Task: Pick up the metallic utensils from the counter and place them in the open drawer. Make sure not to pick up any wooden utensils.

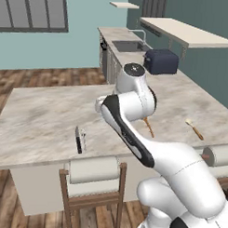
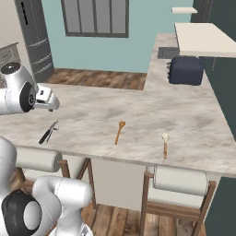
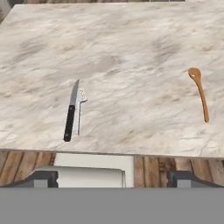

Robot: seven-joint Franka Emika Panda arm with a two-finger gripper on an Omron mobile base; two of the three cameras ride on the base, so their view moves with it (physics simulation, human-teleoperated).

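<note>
Black-handled knife (image 3: 71,115) and silvery fork (image 3: 79,110), seemingly touching, flat near surface (image 3: 131,65) front edge, wooden spoon (image 3: 200,93) well apart; claw (image 3: 113,178) raised above, probably spread, holding nothing.

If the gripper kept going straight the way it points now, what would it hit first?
Probably the bare counter, between the black-handled knife and the wooden spoon; depth is unclear.

Glossy white rounded arm links, dark joints
</note>
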